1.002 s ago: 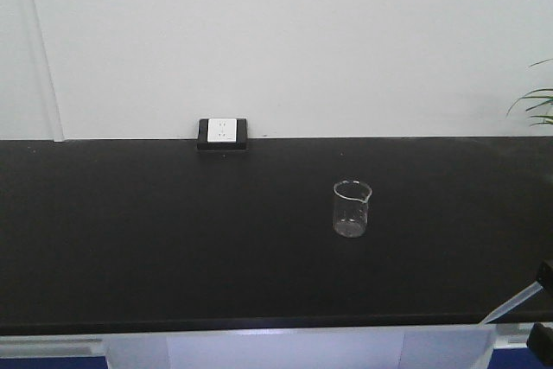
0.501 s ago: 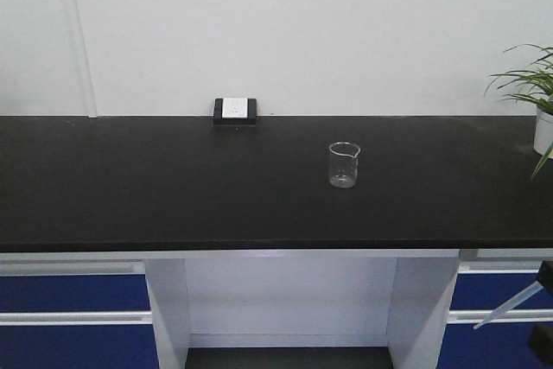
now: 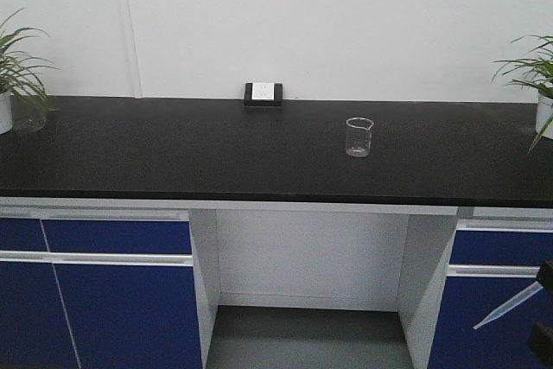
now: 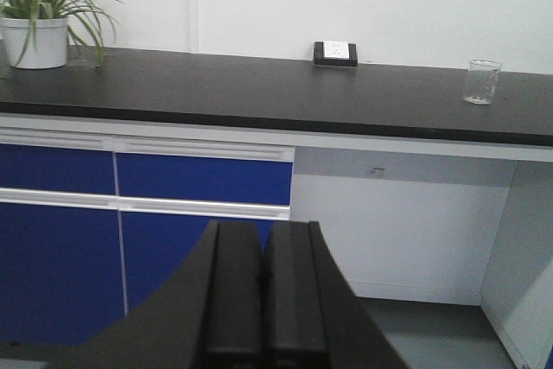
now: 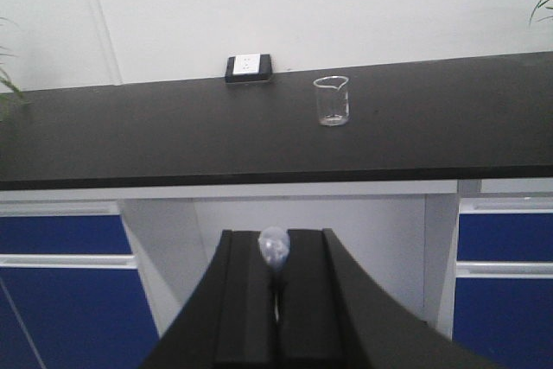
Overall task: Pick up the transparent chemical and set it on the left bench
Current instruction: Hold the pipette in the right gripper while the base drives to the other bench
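Note:
My right gripper (image 5: 276, 238) is shut on the transparent chemical, a clear dropper pipette. Its soft bulb (image 5: 274, 250) sticks up between the fingers in the right wrist view. In the front view its tapered tip (image 3: 505, 307) points down-left from the right gripper (image 3: 546, 308) at the frame's lower right edge, in front of the blue cabinets. My left gripper (image 4: 263, 235) is shut and empty, held low before the cabinets. The left bench with the white bins is out of view.
Ahead stands the black-topped bench (image 3: 173, 162) with blue cabinets (image 3: 112, 300) and a kneehole. On it are a glass beaker (image 3: 359, 136), a white socket (image 3: 263, 93) at the wall, and potted plants at the left (image 3: 17, 66) and right (image 3: 540, 84) ends.
The view has drawn back from the bench: its top shrinks upward, the cabinets, kneehole and both plants come into view. The pipette stays in my right gripper.

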Motion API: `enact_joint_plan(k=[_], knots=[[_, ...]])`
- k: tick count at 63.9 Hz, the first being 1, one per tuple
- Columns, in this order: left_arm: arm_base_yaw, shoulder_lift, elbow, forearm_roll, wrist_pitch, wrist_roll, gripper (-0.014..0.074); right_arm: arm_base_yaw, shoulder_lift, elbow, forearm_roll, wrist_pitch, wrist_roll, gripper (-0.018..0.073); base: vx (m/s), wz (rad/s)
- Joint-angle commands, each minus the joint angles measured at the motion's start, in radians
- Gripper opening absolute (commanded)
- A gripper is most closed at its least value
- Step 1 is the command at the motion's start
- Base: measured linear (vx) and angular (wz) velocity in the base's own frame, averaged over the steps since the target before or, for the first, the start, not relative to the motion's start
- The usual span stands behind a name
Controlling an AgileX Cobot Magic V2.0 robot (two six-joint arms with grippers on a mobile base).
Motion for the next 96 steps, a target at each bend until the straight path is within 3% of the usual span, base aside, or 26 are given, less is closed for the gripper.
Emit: enact_joint_plan(k=[1, 47, 96], knots=[[-0.002, -0.019, 0.016, -0.001, -0.078, -0.008, -0.0003, -0.002, -0.006, -0.029, -0.002, -0.081, -0.001, -0.0008, -0.35, 0.13], [-0.002, -0.019, 0.016, -0.001, -0.078, -0.008, -0.0003, -0.002, -0.006, -0.029, -0.002, -0.081, -0.001, -0.0008, -0.32, 0.19], [-0.002, -0.019, 0.016, -0.001, -0.078, -0.008, -0.0003, -0.002, -0.006, -0.029, -0.002, -0.079, -0.001, -0.0008, -0.12, 0.71]])
